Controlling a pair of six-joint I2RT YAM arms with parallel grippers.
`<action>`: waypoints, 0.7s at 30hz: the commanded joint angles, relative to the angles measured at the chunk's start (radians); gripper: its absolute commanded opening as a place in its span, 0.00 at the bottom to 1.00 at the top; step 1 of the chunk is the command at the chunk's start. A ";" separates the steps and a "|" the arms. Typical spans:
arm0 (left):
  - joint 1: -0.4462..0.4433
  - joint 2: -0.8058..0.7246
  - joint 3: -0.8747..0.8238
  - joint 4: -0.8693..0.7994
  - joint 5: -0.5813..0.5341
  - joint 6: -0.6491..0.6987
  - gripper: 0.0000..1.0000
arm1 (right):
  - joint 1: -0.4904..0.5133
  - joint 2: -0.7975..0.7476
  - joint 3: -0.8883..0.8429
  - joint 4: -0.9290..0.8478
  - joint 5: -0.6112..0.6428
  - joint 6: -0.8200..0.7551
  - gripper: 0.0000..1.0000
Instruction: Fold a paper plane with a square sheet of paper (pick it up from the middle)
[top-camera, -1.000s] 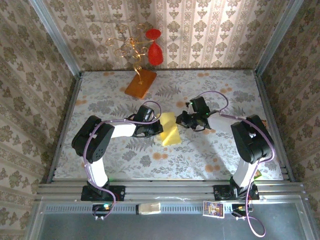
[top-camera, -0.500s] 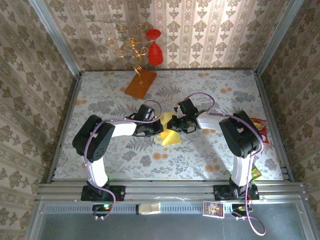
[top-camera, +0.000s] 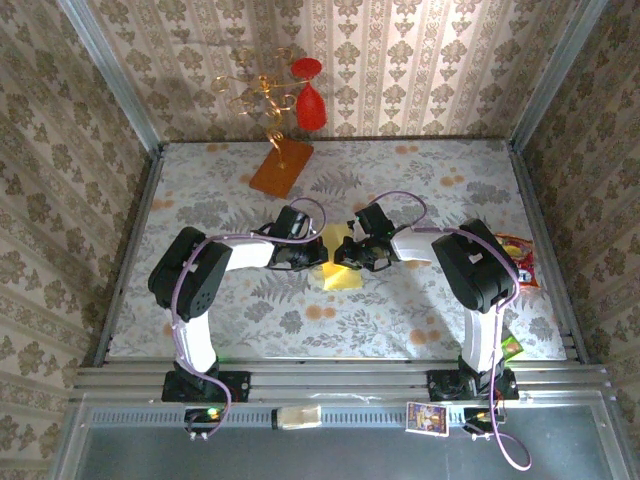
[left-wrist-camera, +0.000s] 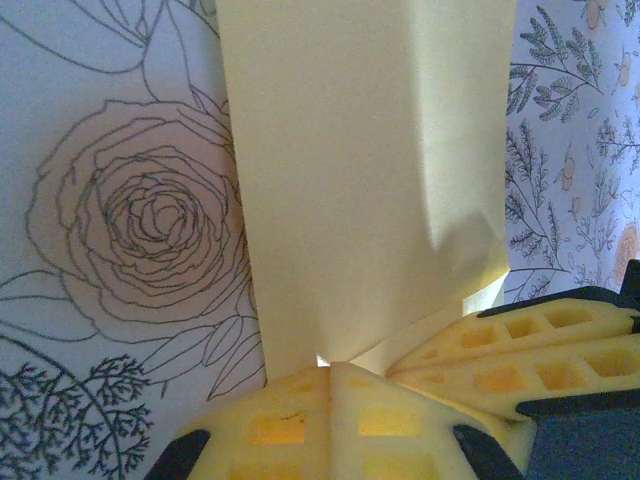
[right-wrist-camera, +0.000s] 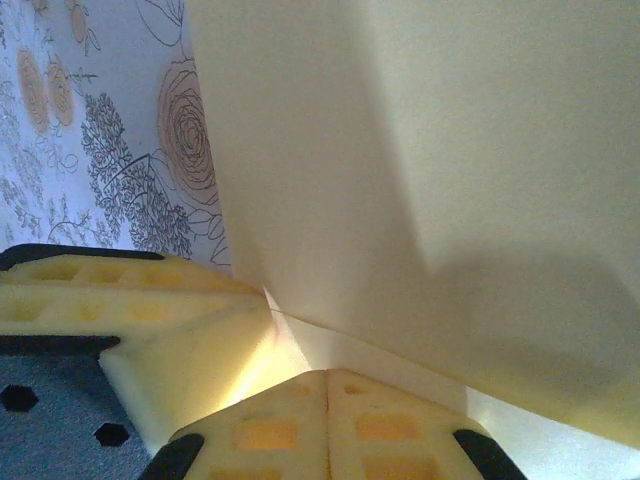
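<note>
A creased square sheet of paper (top-camera: 343, 277) – pale yellow, folded over on itself – sits at the centre of the overhead frame, on a floral-print table (top-camera: 250, 310), pinched from both sides. The left gripper (top-camera: 322, 258) reaches in from the frame's left and the right gripper (top-camera: 346, 255) from the frame's right, their tips almost meeting over the sheet.

In the left wrist view the paper (left-wrist-camera: 370, 170) rises up the middle of the frame, and the left gripper (left-wrist-camera: 330, 370) at the bottom edge has its yellow foam pads pressed together on the sheet's lower edge. The other claw's pad (left-wrist-camera: 540, 350) crowds in at lower right.

In the right wrist view the paper (right-wrist-camera: 450, 150) spreads across the upper right, a shadowed fold running through it. The right gripper (right-wrist-camera: 328, 375) is closed tight at the bottom of the frame with the sheet's edge caught at its tips – the left arm's pad (right-wrist-camera: 130, 300) just beside it at lower left.

Well apart, in the upper left of the overhead frame, an orange-brown slab (top-camera: 281, 166) lies near the back wall, gold wire (top-camera: 255, 85) curling above it beside two red ornaments (top-camera: 310, 100).
</note>
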 joint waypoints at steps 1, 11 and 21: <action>0.014 0.053 0.002 -0.099 -0.052 0.039 0.00 | -0.003 0.036 -0.044 -0.021 0.062 0.013 0.09; 0.018 -0.071 0.023 -0.066 -0.065 -0.013 0.00 | -0.016 0.054 -0.068 0.005 0.111 0.069 0.08; -0.050 -0.157 -0.070 -0.018 -0.029 -0.098 0.00 | -0.027 0.084 -0.056 -0.004 0.108 0.110 0.08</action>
